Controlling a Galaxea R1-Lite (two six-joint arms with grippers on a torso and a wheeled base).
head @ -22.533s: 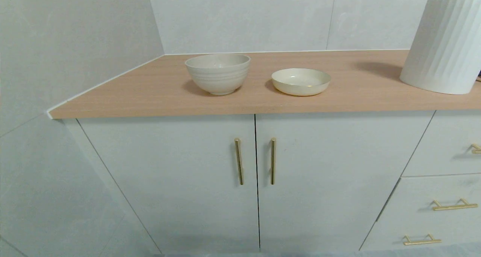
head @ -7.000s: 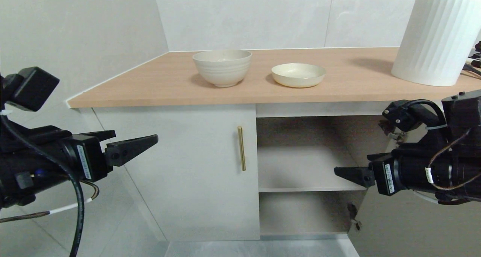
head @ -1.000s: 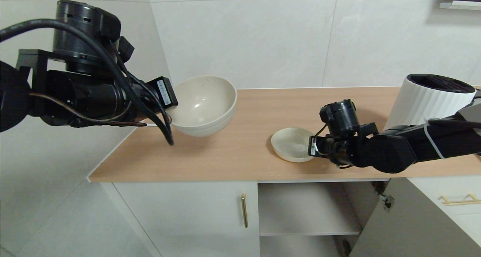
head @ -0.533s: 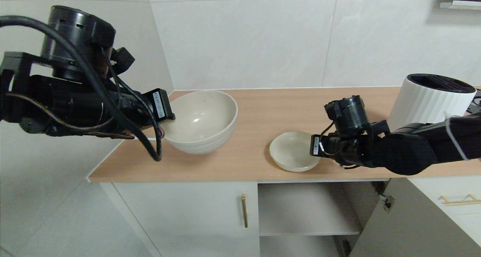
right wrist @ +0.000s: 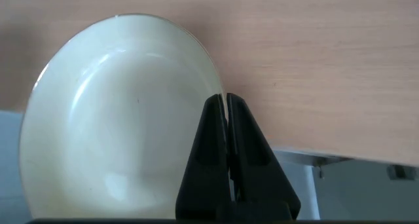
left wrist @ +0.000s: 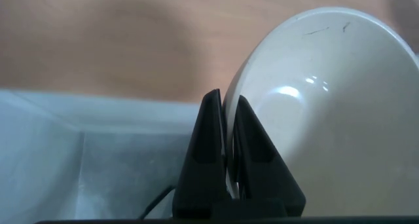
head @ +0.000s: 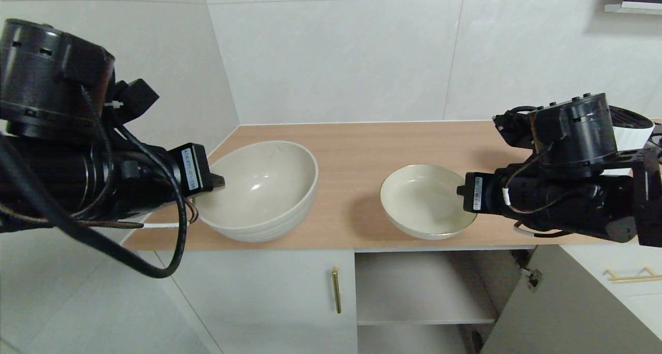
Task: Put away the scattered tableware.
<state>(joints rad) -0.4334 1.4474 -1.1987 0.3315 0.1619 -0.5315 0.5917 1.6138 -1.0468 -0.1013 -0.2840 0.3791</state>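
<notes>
Two pieces counted: one deep bowl (head: pixel 258 193), one shallow dish (head: pixel 421 198). Both are held tilted over the front of the wooden bench (head: pixel 351 152), clear of it. Left tool (left wrist: pixel 226 96) is clamped on the bowl's rim and right tool (right wrist: pixel 226 99) on the dish's rim, fingers nearly together. One white ribbed container (head: pixel 636 131) is mostly hidden behind the right arm. Bowl is ribbed outside, glossy inside. Dish is smooth, cream.

Wooden countertop (head: pixel 351 147), white ribbed container (head: pixel 637 134), tiled wall (head: pixel 336 48), gold door handle (head: pixel 336 290)
</notes>
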